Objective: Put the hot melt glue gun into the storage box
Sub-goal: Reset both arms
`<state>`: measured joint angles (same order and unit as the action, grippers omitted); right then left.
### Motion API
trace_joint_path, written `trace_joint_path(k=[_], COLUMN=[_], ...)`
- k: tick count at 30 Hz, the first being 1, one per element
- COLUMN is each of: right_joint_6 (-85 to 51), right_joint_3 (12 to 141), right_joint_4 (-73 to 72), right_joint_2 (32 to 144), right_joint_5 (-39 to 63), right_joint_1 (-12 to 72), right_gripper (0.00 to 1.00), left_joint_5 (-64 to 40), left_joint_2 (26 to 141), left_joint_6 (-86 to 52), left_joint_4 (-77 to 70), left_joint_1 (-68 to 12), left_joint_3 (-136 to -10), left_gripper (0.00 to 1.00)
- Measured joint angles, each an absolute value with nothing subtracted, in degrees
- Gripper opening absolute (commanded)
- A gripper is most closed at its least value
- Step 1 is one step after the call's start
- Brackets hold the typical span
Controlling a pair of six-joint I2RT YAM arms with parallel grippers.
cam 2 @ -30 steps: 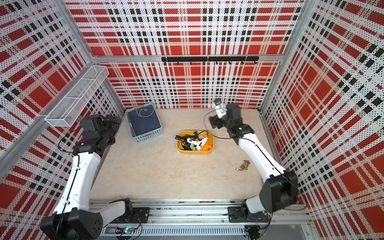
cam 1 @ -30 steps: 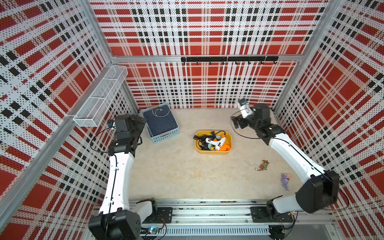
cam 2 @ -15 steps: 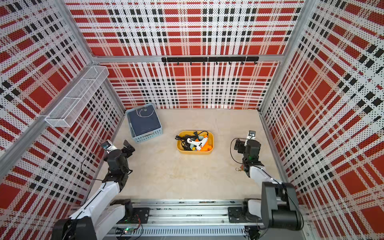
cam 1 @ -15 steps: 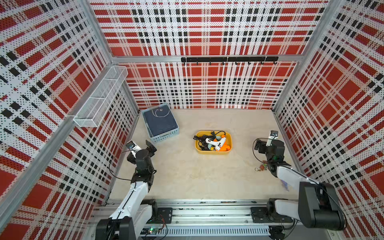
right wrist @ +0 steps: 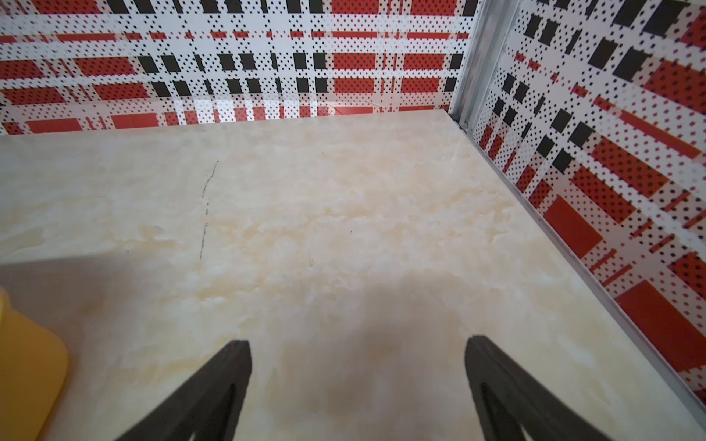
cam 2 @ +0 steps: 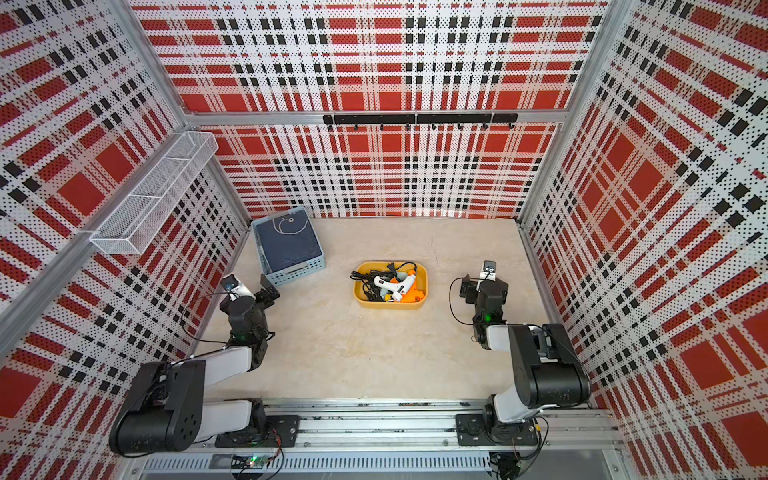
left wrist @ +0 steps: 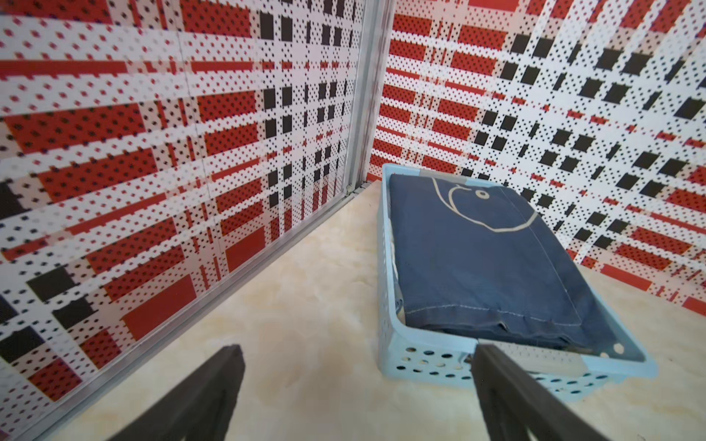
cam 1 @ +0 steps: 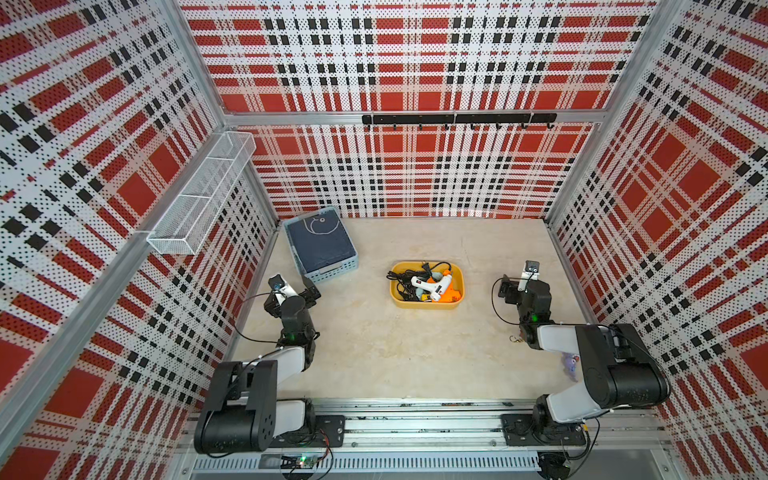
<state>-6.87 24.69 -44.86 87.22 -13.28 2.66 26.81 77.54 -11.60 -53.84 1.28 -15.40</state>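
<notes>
Glue gun in the box; both grippers empty.
Hot melt glue gun, white-bodied with its black cord, lies inside the yellow storage box at frame centre in both top views. Right gripper, right of the box and apart from it: jaws wide, nothing between. Left gripper, left of centre, close before the pale blue basket: jaws wide, empty.

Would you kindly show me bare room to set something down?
Bare: the back right corner, and the stretch between the yellow box and the front rail. Crowded: inside the box, and by the blue basket.
</notes>
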Motion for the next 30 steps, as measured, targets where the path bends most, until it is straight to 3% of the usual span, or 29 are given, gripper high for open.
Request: trace_joint_path(k=[8,12,19,25,30], right_joint_6=[-6.3,-6.0,-5.4,-2.9,-3.6], right_joint_3=[24.7,24.7,23.6,13.4,16.4], right_joint_4=[-46.3,-46.5,-49.7,-61.3,-61.1], right_joint_2=[87.2,87.2,87.2,87.9,88.6], right_joint_5=[-14.4,-15.3,-19.5,-17.0,-16.3], right_joint_1=[2.6,2.9,5.0,5.5,4.3], right_gripper=[1.00,1.00,1.00,1.00,1.00], left_joint_5=[27.4,26.3,25.9,25.9,25.9], left_joint_2=[86.6,89.3,89.7,89.7,89.7], left_joint_6=[-7.2,-4.7,-3.3,-2.9,-2.9], left_joint_4=[-61.8,-72.4,-76.9,-78.1,-78.1], left_joint_1=[-3.9,-4.3,-4.3,-4.3,-4.3], left_joint_3=[-16.1,-12.3,-11.5,-11.5,-11.5], left_gripper=[0.99,0.99,0.99,0.99,0.99])
